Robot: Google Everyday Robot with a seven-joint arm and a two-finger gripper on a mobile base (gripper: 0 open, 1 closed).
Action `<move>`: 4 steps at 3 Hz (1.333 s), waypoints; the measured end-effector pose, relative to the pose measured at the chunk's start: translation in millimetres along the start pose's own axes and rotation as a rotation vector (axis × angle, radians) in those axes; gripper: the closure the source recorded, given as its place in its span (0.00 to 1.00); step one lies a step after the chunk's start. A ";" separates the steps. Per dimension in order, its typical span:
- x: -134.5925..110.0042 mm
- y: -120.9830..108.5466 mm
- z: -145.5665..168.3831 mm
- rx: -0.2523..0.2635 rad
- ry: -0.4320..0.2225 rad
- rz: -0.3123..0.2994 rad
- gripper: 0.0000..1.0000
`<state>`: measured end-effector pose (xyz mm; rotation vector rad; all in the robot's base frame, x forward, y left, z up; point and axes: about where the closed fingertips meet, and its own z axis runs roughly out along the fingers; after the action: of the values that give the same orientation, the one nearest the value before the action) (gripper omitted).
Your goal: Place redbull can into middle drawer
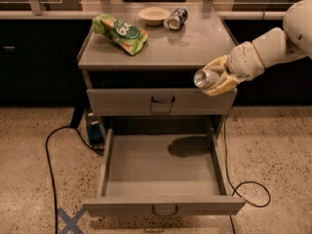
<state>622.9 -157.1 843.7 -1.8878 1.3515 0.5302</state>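
My gripper (214,78) is shut on the redbull can (205,78), a slim shiny silver can held on its side with its top facing left. It hangs in front of the cabinet's front right corner, just above the height of the cabinet top, above the right part of the middle drawer (163,204). That drawer is pulled fully out, grey, with nothing inside and a small dark loop handle on its front. The can's shadow falls on the drawer floor near the back right.
On the cabinet top (195,45) lie a green chip bag (120,33), a small white bowl (153,15) and a dark can on its side (176,18). The upper drawer front (161,101) is closed. Black cables (51,155) run on the floor at both sides.
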 end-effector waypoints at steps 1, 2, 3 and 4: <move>0.0 0.0 0.0 0.000 0.000 0.000 1.00; -23.2 -5.8 6.5 0.017 0.003 -0.126 1.00; -32.2 13.8 67.0 -0.077 -0.046 -0.268 1.00; -34.4 44.3 135.6 -0.205 -0.104 -0.356 1.00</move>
<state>581.2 -39.6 766.5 -2.1737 0.8930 0.5903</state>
